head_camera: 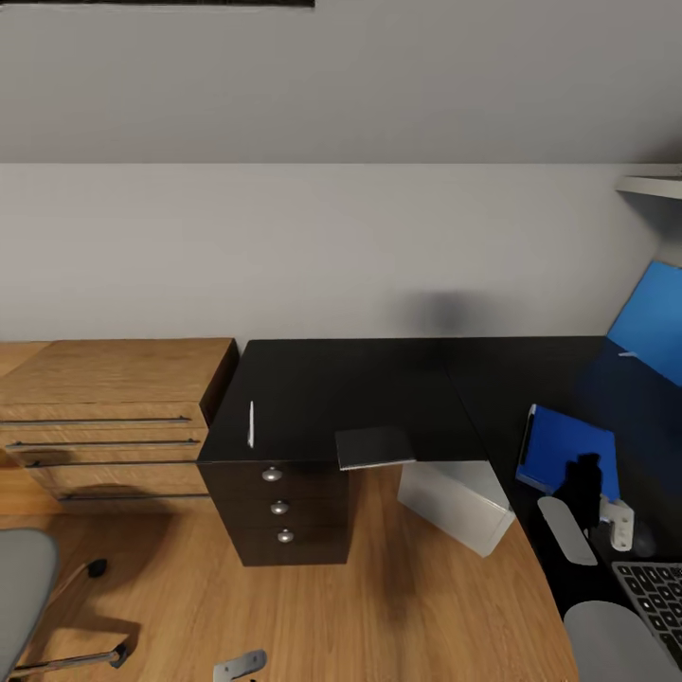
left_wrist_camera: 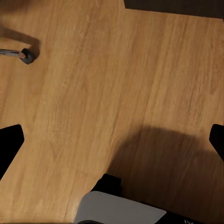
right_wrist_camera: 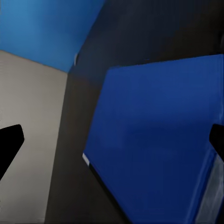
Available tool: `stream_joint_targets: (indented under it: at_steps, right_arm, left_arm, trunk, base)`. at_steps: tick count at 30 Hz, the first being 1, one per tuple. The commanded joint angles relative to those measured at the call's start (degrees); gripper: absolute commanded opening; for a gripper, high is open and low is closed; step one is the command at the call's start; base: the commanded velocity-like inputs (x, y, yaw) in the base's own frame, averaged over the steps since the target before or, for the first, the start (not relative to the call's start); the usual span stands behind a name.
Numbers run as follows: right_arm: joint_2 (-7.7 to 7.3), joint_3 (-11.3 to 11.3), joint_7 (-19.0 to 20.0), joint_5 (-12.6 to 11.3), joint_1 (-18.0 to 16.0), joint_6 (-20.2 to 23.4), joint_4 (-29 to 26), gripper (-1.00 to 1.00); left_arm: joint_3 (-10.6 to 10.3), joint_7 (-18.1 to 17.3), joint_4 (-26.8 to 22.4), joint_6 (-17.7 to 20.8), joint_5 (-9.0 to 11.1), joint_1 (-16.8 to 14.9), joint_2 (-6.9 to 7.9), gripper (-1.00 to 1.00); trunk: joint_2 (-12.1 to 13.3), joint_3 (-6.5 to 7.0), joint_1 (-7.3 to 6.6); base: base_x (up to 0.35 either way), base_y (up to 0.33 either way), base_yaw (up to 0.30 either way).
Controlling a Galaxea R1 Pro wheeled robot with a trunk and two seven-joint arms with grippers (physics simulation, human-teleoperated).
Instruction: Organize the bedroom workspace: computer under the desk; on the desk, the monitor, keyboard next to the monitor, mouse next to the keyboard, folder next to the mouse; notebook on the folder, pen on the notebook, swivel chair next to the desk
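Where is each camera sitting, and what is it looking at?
Head view: from the robot's head, looking down at the black desk and the blue folder; the right gripper hangs over the folder.
Left wrist view: on the left arm, facing the wooden floor; dark fingertips show at the edges.
Right wrist view: on the right arm, facing the folder close up; fingertips spread wide.
Shared: head and right wrist both see the folder.

You have no readable text, label, brand or number here; the keyboard (head_camera: 655, 595) keys beside your right end effector (head_camera: 580, 485) are too blurred to make out.
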Motion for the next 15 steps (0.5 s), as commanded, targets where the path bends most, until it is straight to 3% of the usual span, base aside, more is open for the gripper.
stream_joint_targets:
  at_steps: [1,5,8,12,15]
  right_arm:
    - [0.01,0.1,-0.2,-0.1,0.0,-0.2,-0.1,1.00]
    - [0.56,0.2,-0.1,-0.1,0.0,-0.2,-0.6,1.00]
    - [1.68,0.2,-0.1,-0.1,0.0,-0.2,-0.7,1.00]
    - [4.26,0.7,0.0,0.0,0.0,-0.2,-0.8,1.00]
    - [4.89,1.8,-0.2,0.0,0.0,-0.2,-0.8,1.00]
  left_arm:
    - [-0.4,0.5,-0.1,0.1,0.3,-0.1,0.08,1.00]
    - [-0.4,0.5,-0.1,0.1,0.3,-0.1,0.08,1.00]
    - [-0.4,0.5,-0.1,0.1,0.3,-0.1,0.08,1.00]
    - [-0.4,0.5,-0.1,0.1,0.3,-0.1,0.08,1.00]
    - [-0.4,0.5,-0.1,0.1,0.3,-0.1,0.08,1.00]
  trunk:
    - [0.0,-0.06,-0.02]
    - [0.0,-0.06,-0.02]
    - [0.0,-0.06,-0.02]
    - [0.0,-0.06,-0.02]
    - [0.0,-0.06,-0.02]
  base:
    - [-0.154,0.010,0.000]
    - [-0.076,0.005,0.000]
    - [-0.015,0.001,0.000]
    - [-0.003,0.000,0.000]
    - [0.000,0.000,0.000]
